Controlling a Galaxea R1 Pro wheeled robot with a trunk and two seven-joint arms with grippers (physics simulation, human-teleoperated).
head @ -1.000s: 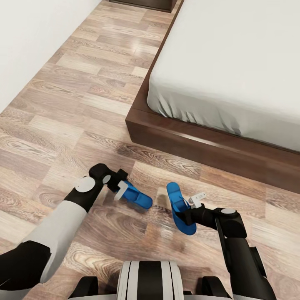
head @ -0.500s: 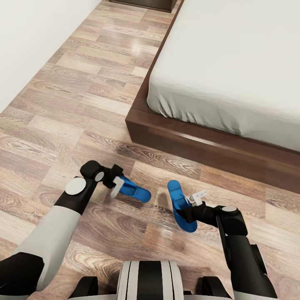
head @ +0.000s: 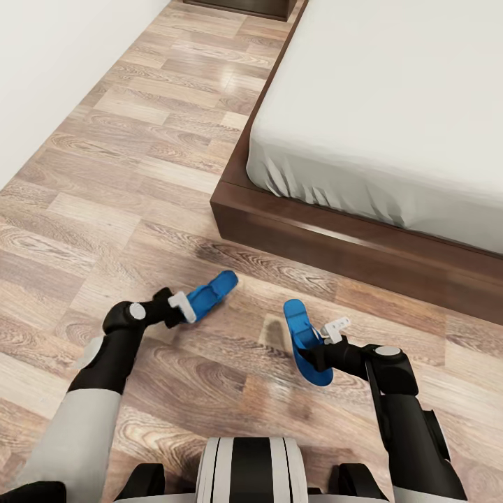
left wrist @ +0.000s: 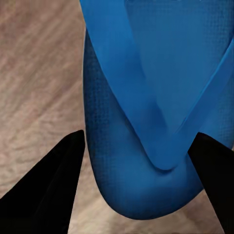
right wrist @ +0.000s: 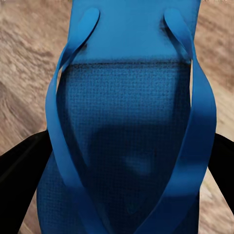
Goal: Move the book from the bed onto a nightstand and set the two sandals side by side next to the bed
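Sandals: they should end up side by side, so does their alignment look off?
Yes. The left sandal, in the left claw, angles toward the bed, while the right sandal, in the right claw, points differently; they aren't parallel.

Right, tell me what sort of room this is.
Most likely a bedroom: a low bed with a dark wood frame and pale mattress, a wood-plank floor, and part of a dark cabinet by the white wall at the bed's head end, probably a nightstand.
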